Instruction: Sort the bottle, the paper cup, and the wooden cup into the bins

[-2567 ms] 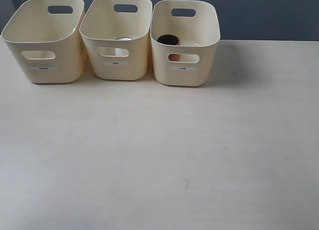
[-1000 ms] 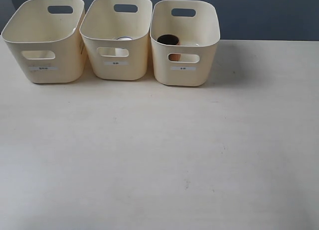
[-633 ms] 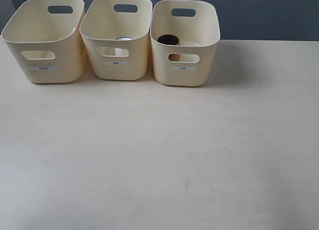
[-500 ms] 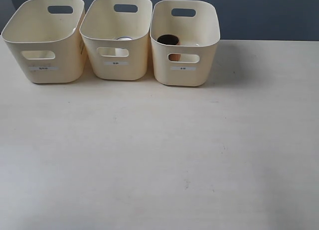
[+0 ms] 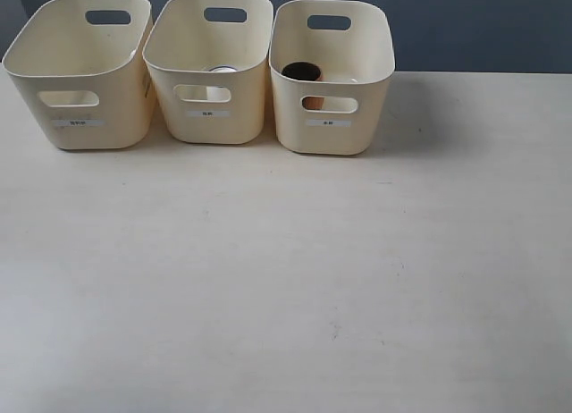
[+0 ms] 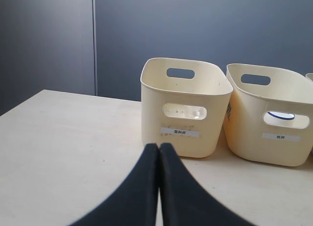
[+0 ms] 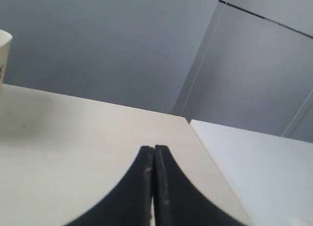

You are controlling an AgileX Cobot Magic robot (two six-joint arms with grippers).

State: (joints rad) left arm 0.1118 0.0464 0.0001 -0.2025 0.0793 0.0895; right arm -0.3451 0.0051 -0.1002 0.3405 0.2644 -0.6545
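Three cream bins stand in a row at the table's back: the left bin (image 5: 98, 131), the middle bin (image 5: 210, 131) and the right bin (image 5: 335, 138). The wooden cup (image 5: 302, 71) stands upright inside the right bin, and its brown side shows through the handle cutout. A white rim of the paper cup (image 5: 223, 70) shows inside the middle bin. The bottle is hidden. My left gripper (image 6: 159, 146) is shut and empty, short of the left bin (image 6: 183, 143). My right gripper (image 7: 153, 148) is shut and empty above bare table. Neither gripper appears in the exterior view.
The light wooden table (image 5: 286, 279) stretches in front of the bins. A dark wall stands behind them. In the right wrist view, the table's edge (image 7: 205, 152) lies close by, and a cream bin corner (image 7: 4, 45) shows at the frame's side.
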